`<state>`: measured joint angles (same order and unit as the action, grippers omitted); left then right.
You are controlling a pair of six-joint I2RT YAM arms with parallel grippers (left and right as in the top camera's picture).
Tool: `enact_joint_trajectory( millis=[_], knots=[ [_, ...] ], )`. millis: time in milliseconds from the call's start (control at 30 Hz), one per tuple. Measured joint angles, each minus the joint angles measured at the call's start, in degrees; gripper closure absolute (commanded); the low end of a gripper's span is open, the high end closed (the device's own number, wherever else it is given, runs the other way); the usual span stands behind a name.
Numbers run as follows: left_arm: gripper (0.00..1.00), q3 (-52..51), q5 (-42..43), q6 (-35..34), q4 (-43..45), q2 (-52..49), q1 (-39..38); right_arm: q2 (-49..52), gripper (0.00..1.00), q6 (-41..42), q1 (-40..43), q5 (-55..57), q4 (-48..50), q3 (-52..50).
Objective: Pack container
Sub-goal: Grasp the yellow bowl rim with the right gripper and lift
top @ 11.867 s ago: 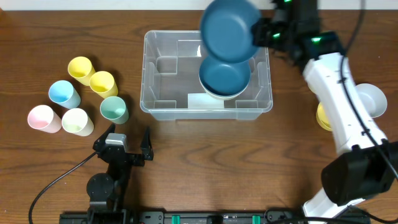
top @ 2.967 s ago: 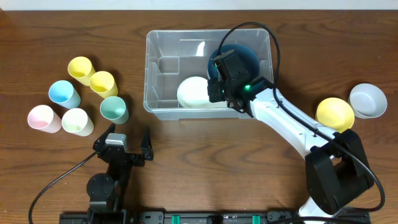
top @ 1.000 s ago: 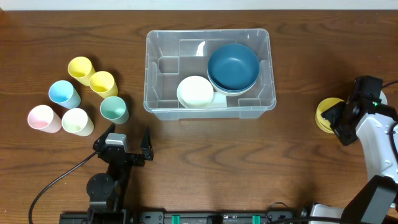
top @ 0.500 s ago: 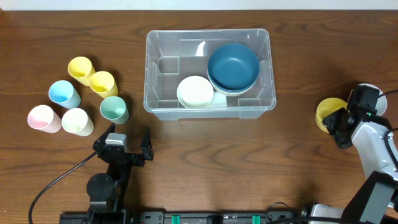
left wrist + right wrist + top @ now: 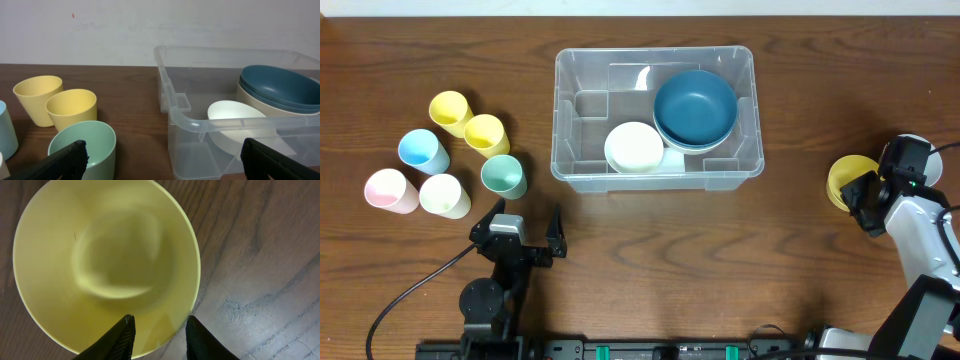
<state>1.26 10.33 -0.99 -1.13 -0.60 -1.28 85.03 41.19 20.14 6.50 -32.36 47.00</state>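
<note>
Looking down on a dark brown wooden desk (image 5: 650,270) with clear grain; finding the container (image 5: 656,182) standing at the far middle of it, a see-through plastic bin, rectangular, with rounded corners and a thick rim. Seeing in its right half a matte dark blue bowl (image 5: 695,103), and just beside it, at the front wall, a smooth white bowl (image 5: 634,148).

Noticing six round smooth cups grouped left of the container: a yellow cup (image 5: 450,108) touching a second yellow cup (image 5: 486,133), a blue cup (image 5: 423,150), a green cup (image 5: 503,176), a pink cup (image 5: 388,190) and a cream cup (image 5: 444,196).

Finding the left hand (image 5: 520,228) spread wide and empty, near the green cup and close to the container.

Getting from the left wrist view what the overhead view is hiding: a cream bowl (image 5: 272,103) nested under the dark blue bowl (image 5: 280,84), the white bowl (image 5: 235,116) leaning tilted, the moulded ribs of the container (image 5: 200,142), and a plain white wall (image 5: 150,25) behind the desk.

Seeing far right a glossy yellow bowl (image 5: 843,182), with a pale grey bowl (image 5: 923,150) half hidden behind the arm. Showing in the right wrist view the yellow bowl (image 5: 105,265) close up, round and shallow; finding the right hand (image 5: 160,337) partly spread, one finger over the inside, the other outside, the rim between them, not visibly pressing.
</note>
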Motion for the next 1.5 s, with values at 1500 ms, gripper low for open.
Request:
enact_joint_trajectory(
  millis=[1500],
  knots=[
    [0.02, 0.0, 0.0, 0.0, 0.0, 0.0, 0.0, 2.3, 0.99, -1.1, 0.0, 0.8, 3.6, -1.2]
  ],
)
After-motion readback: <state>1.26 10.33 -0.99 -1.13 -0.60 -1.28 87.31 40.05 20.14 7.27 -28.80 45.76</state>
